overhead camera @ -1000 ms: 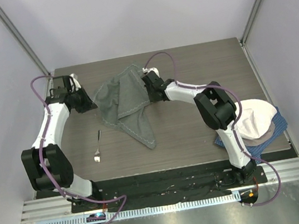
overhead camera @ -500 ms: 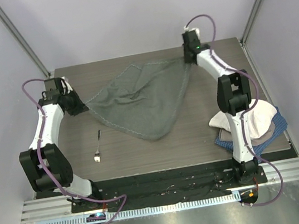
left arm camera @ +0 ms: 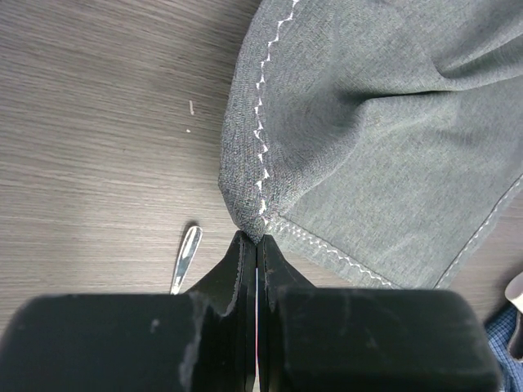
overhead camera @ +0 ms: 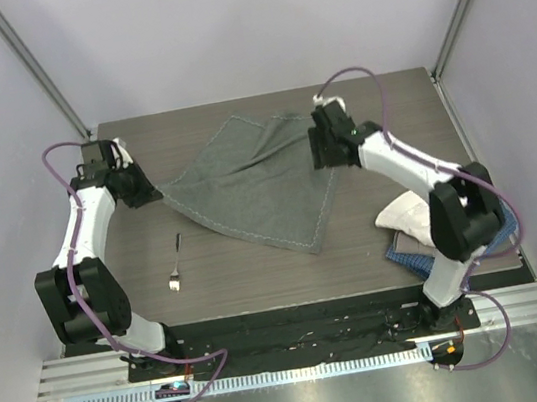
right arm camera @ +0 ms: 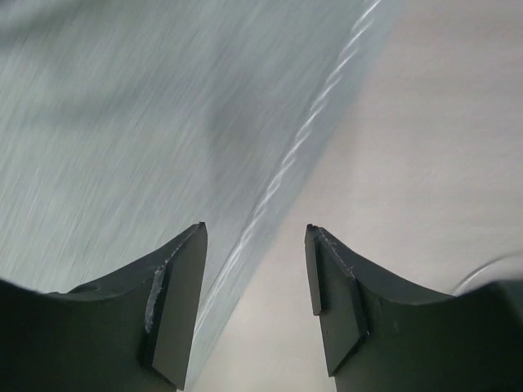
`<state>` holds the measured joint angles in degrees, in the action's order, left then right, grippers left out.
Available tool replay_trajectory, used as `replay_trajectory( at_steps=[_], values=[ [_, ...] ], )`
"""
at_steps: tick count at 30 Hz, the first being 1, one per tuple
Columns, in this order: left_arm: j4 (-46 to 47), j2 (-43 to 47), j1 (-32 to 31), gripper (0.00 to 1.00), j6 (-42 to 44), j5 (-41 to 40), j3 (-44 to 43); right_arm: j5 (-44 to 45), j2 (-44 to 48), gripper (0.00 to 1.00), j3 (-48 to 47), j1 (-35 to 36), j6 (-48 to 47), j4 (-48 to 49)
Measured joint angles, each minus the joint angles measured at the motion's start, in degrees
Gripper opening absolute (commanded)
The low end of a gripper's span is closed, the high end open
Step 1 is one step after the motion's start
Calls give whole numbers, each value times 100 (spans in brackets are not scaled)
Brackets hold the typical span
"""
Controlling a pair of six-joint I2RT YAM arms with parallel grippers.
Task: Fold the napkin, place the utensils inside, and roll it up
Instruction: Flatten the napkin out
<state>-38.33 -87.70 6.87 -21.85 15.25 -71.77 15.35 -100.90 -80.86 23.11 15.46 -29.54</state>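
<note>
While left jaws pinch the napkin point(left arm camera: 368, 122), open right jaws move high above its hem

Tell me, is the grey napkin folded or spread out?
Spread out: the napkin lies open as one sheet on the table, with some wrinkles.
</note>
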Motion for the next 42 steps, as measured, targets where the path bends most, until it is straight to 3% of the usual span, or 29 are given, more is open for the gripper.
replay_trajectory(
  at_steps=[6,12,33,37,38,40,42],
  values=[
    [-11,0,0,0,-4,114,2,-315,1401,57,1853,1390,922,-197],
    [-11,0,0,0,-13,192,4,-391,1681,57,2706,2026,1777,-372],
    [-13,24,0,0,-15,260,44,-516,973,52,2896,2393,2400,81],
    [-11,24,2,0,-15,275,44,-501,852,42,2889,2398,2391,92],
    [-13,24,2,0,-13,278,44,-496,831,35,2865,2398,2391,83],
    [-13,24,0,0,-15,280,44,-483,793,30,2835,2398,2385,116],
    [-13,24,0,0,-13,280,44,-479,763,17,2824,2398,2369,131]
  ],
)
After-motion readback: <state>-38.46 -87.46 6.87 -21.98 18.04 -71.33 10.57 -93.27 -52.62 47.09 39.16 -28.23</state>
